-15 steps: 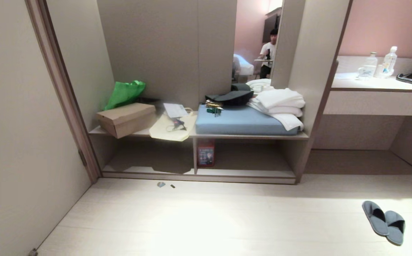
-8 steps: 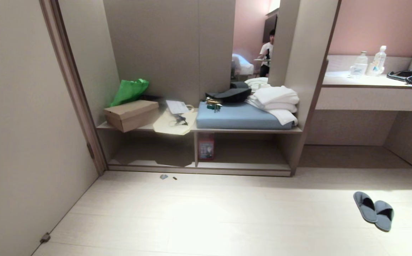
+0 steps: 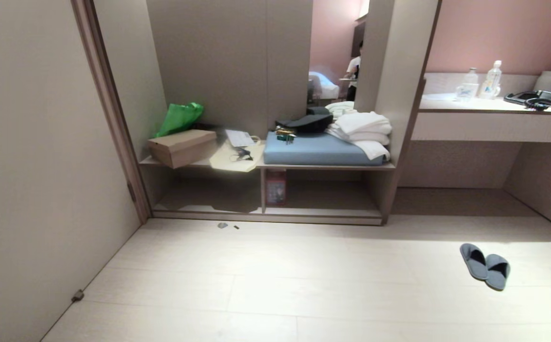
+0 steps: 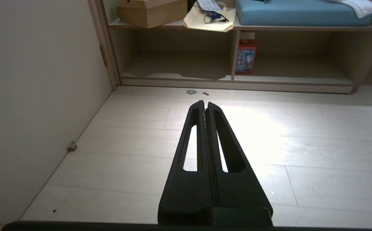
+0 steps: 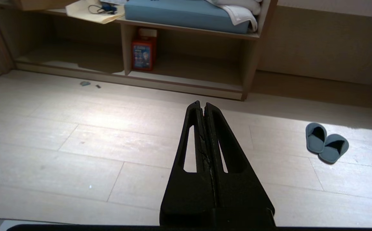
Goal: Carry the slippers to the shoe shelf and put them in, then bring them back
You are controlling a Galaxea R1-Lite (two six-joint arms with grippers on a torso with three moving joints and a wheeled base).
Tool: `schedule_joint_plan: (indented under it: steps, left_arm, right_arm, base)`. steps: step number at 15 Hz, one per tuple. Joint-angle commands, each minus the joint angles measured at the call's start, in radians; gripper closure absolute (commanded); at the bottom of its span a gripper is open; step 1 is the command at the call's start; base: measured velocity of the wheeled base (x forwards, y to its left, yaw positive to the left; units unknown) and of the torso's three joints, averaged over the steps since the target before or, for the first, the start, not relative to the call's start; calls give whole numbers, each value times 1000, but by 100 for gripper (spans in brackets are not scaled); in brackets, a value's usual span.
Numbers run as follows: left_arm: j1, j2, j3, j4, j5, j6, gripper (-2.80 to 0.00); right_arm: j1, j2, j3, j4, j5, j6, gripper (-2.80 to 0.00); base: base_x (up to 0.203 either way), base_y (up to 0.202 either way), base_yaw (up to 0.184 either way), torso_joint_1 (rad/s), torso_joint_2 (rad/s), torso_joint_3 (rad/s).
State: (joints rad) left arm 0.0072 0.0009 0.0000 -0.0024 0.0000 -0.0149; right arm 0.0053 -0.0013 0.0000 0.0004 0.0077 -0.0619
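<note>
Before you, the slippers point(image 3: 484, 266) lay side by side and touching on the floor point(image 3: 275, 285), to the right and well apart from the bench unit. The shoe shelf point(image 3: 323, 199) sat low under the tabletop point(image 3: 256, 166), right of a divider, with a small box point(image 3: 276, 187) standing in it against that divider. On the tabletop, a cardboard box point(image 3: 183, 147) sat left, a cushion point(image 3: 316, 149) right, folded towels point(image 3: 363, 133) on it.

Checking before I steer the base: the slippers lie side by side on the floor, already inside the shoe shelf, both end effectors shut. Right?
Not quite. The slippers lie on the open floor, well outside the shoe shelf, as the head view shows. The rest holds: they lie side by side and both end effectors are shut.
</note>
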Motion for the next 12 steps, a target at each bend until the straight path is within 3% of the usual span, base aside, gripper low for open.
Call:
schedule_joint_plan:
  steps: [1, 12]
  left_arm:
    - [0, 1, 0, -1, 0, 0, 0]
    - [0, 1, 0, -1, 0, 1, 0]
  right_arm:
    - [1, 1, 0, 0, 0, -1, 0]
    - [1, 1, 0, 0, 2, -4, 0]
  base:
    - [-194, 0, -2, 2, 3, 2]
    - [-196, 0, 0, 2, 1, 2]
